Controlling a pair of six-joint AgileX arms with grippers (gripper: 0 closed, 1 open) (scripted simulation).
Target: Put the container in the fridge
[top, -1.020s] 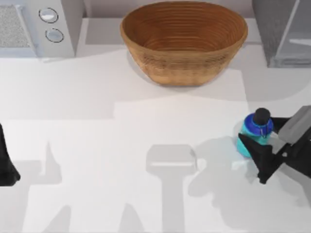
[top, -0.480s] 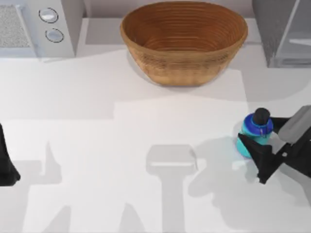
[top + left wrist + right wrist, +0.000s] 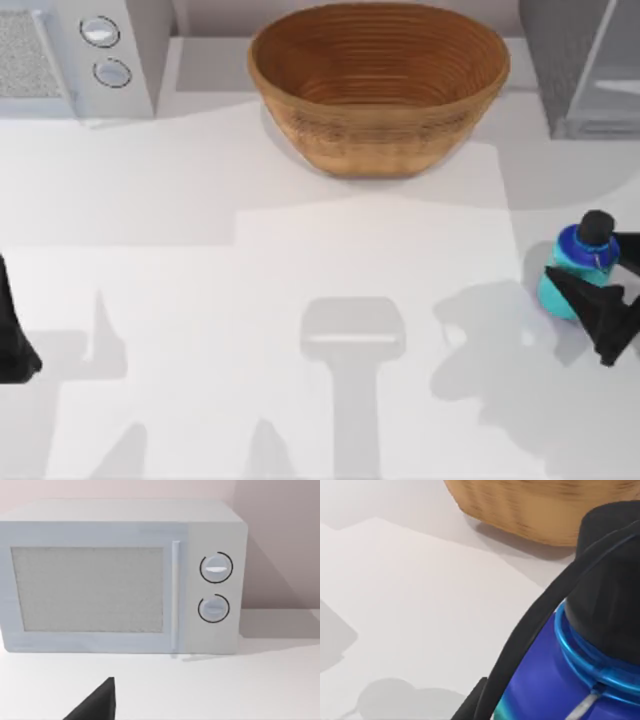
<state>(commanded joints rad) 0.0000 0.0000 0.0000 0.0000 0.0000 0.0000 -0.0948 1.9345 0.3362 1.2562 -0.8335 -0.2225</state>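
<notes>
While the white table (image 3: 200,200) stretches out in front of the big woven basket (image 3: 378,85), the fridge (image 3: 585,65) stands just right of that basket and a microwave (image 3: 120,575) well to its left. Right and forward of the basket, the right gripper (image 3: 600,295) is clamped around the upright container (image 3: 578,270). Far left of the basket the left gripper (image 3: 12,340) sits parked; I cannot tell how its fingers stand.

Surfaces: woven fibre, smooth plastic, matt tabletop.
The basket (image 3: 380,85) is coarse brown weave in ridged rings. The bottle (image 3: 575,275) looks like glossy plastic, teal and blue, with a matt black cap (image 3: 612,580). The microwave (image 3: 120,577) has a smooth pale casing and grainy door panel. The fridge (image 3: 585,65) is smooth grey with a glassy door. The table (image 3: 250,300) is matt white.
</notes>
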